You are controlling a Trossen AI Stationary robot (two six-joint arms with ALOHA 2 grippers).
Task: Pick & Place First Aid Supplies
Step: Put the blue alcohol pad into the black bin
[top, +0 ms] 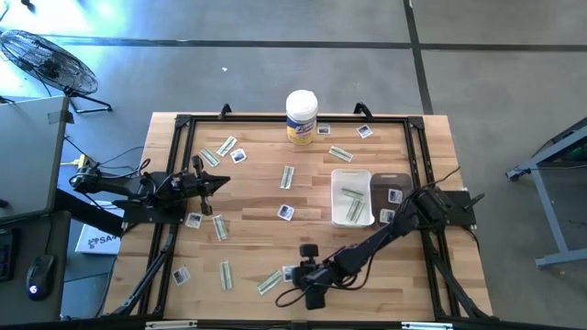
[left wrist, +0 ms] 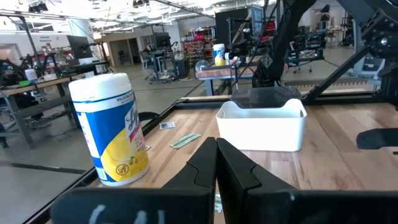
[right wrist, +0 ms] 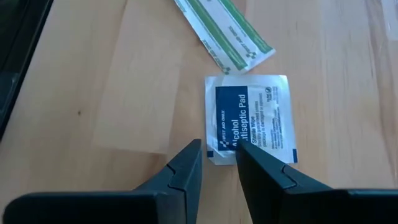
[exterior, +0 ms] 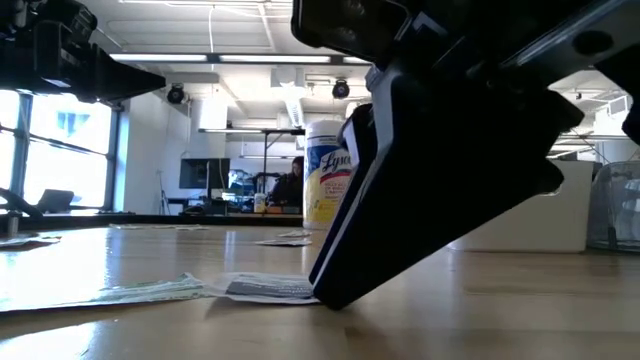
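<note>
First aid packets lie scattered flat on the wooden table: green-white strips such as the strip [top: 287, 177] and white squares such as the square [top: 285, 212]. My right gripper [right wrist: 217, 147] [top: 297, 272] is down at the near edge, fingers almost together on a white alcohol-wipe packet [right wrist: 252, 118] [exterior: 265, 288] [top: 290, 272]. A green strip [right wrist: 224, 31] [top: 269, 283] lies right beside it. My left gripper [top: 223, 183] [left wrist: 216, 146] hovers shut over the table's left half and touches nothing. My right gripper has the wipe packet's corner [right wrist: 214, 154] between its fingertips, one finger at the packet's side edge, the other finger [right wrist: 249, 158] resting on its printed face. The fingers slant down from above. The packet lies flat on the table.
A white tray [top: 336, 197] holds green strips; a dark tray [top: 390, 180] next to it holds white squares. A tall white canister with a yellow label [top: 302, 116] [left wrist: 112, 130] stands at the far edge. A black frame [top: 275, 119] borders the table.
</note>
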